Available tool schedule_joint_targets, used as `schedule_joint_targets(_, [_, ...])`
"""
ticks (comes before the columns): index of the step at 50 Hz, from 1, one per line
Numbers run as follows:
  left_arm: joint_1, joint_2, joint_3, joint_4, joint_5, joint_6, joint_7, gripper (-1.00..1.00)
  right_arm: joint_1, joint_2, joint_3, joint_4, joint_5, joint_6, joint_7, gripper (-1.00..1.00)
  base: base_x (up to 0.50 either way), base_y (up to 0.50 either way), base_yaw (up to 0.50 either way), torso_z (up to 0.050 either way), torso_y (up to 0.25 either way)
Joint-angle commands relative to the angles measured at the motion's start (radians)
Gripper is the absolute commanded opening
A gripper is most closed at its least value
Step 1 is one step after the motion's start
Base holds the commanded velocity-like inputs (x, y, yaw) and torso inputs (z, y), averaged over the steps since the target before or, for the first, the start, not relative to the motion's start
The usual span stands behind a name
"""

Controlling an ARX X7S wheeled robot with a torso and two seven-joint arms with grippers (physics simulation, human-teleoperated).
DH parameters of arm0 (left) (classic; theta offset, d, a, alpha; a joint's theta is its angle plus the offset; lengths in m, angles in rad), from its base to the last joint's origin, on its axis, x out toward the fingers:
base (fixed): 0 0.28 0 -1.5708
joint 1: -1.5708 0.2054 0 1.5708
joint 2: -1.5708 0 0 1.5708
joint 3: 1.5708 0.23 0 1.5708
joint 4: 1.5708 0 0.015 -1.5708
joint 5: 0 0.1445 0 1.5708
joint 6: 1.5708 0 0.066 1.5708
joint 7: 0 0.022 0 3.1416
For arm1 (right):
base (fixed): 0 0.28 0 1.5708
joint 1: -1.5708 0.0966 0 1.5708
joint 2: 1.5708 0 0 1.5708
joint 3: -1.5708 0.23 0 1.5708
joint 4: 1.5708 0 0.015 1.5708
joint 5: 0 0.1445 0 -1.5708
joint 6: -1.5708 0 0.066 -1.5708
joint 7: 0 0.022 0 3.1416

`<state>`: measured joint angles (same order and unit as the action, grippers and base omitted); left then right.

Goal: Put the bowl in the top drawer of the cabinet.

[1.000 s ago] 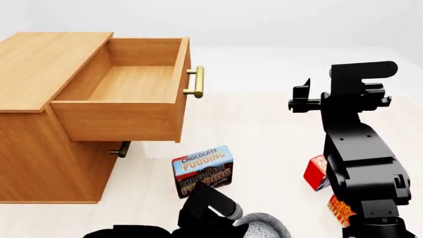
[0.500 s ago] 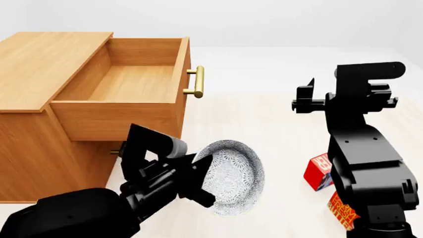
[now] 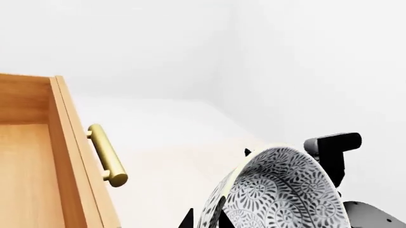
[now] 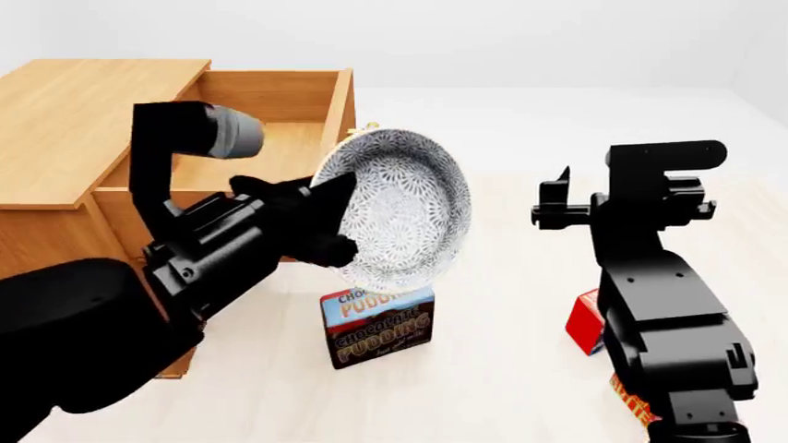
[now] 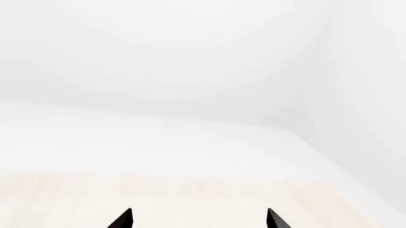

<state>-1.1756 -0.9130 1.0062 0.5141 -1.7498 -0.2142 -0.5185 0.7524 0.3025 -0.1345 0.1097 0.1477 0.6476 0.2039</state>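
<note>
Pale floor [image 4: 518, 277]: one bowl [image 4: 400, 208], three boxes.

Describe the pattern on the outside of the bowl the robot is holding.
The bowl is white with a fine grey-blue lacy pattern outside, clearest in the left wrist view.

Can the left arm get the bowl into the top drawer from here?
Probably yes. The left gripper holds the bowl raised beside the top drawer, which stands pulled out and looks empty, with nothing visible between them.
</note>
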Motion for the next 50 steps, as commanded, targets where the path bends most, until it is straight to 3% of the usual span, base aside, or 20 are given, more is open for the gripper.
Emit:
schedule_joint_targets(1, [-0.125,0.014,-0.058,-0.033,-0.083,-0.031,-0.04,-1.0,-0.032,-0.006,0.003,0.057,0.015,-0.059,-0.017,1.0,0.0,0.0,0.0,0.0,0.0])
schedule_joint_targets(15, [-0.256,0.067,-0.063,-0.245,-0.114,-0.094,-0.073,-1.0,-0.078,-0.017,0.025,0.092,0.046,-0.111,-0.028,1.0,0.0,0.0,0.0,0.0,0.0])
schedule_joint_targets(33, [-0.399,0.189,-0.034,-0.59,-0.142,-0.163,-0.152,-1.0,-0.228,0.002,-0.006,-0.144,0.033,-0.103,0.001,1.0,0.0,0.0,0.0,0.0,0.0])
schedule_joint_targets(50, [-0.382,0.337,0.002,-0.97,-0.158,-0.125,-0.201,-1.0,-0.274,0.026,0.015,-0.197,0.056,-0.094,-0.001,1.0,0.0,0.0,0.0,0.0,0.001])
